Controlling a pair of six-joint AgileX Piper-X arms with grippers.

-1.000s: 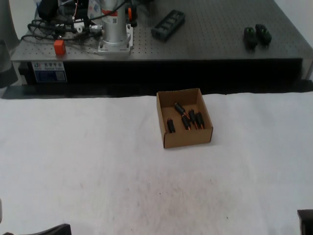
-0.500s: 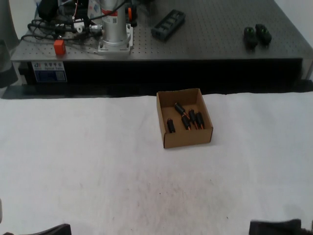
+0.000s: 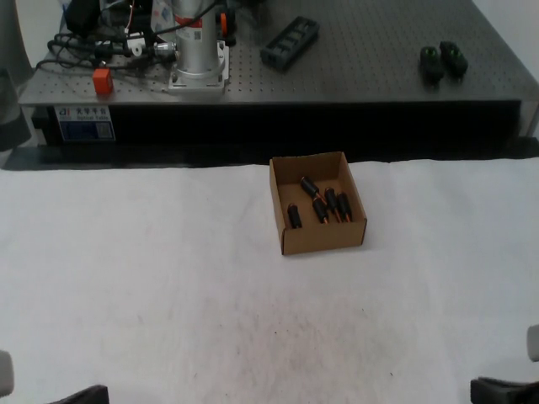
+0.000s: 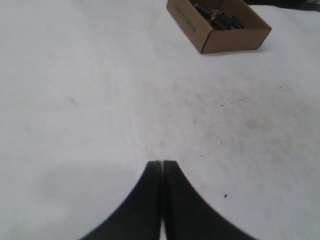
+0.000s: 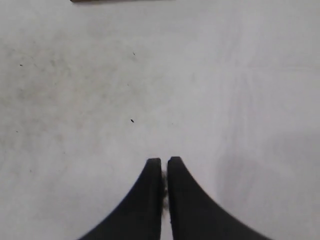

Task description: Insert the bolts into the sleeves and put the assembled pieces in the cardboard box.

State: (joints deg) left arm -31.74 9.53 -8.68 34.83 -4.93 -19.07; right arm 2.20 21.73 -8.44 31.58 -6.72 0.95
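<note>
Several assembled pieces in cardboard box (count unclear) | left gripper, right gripper clenched empty

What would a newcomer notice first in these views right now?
The open cardboard box stands out mid-bench on the white cover, with several black pieces with orange ends lying inside it. Nearer the camera, the left gripper and right gripper are both shut and holding nothing, over bare cover. Behind the box is a perforated metal table with cables and hardware.
</note>
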